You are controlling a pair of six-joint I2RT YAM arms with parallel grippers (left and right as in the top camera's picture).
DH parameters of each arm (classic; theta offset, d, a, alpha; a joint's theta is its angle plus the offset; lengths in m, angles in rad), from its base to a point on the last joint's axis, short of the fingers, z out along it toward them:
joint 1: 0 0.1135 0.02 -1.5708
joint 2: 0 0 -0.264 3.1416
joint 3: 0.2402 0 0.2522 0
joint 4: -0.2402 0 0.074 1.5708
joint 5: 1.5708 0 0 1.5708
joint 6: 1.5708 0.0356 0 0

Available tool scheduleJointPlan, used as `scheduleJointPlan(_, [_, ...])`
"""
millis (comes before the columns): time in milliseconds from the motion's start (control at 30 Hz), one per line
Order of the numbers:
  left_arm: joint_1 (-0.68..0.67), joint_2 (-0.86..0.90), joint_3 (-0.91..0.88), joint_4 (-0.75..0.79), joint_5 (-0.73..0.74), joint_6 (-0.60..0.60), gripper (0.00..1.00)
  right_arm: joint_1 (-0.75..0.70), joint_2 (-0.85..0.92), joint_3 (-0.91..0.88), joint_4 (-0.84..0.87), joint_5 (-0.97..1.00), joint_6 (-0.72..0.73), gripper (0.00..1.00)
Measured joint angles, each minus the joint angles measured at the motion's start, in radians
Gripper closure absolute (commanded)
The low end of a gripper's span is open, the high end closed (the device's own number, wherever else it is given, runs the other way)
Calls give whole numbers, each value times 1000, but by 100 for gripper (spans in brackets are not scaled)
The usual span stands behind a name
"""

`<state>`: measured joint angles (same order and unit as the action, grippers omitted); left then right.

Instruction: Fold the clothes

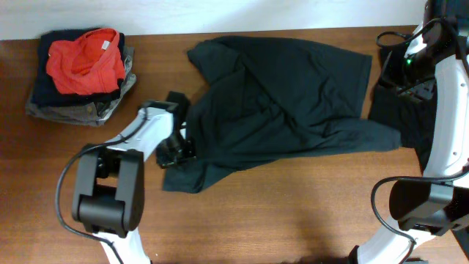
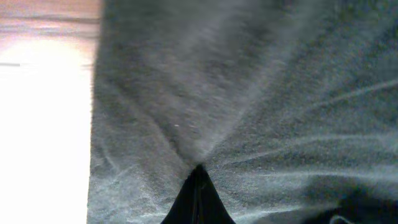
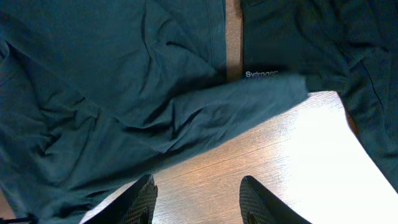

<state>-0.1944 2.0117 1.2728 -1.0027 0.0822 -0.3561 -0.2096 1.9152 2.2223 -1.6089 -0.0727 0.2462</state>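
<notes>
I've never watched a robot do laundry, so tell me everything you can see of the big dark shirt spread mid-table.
The big black soft-fabric shirt lies crumpled across the middle of the brown wooden table, one layer doubled over on a slant. The left gripper is shut on its lower-left edge, creases fanning from the pinch. Its long right flap reaches a second dark garment. The right gripper hangs open, apart.

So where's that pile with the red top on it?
In the overhead view the pile sits at the far left corner of the table, left of the spread black shirt and beyond the left gripper.
</notes>
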Motion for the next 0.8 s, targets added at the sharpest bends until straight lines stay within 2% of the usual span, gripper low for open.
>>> scheduleJointPlan(567, [375,19,-34,-185,-6,-3,99,0,0,0,18,0,-3,51])
scheduleJointPlan(800, [452,14,-65,-234,-77,-3,99,0,0,0,34,0,-7,51])
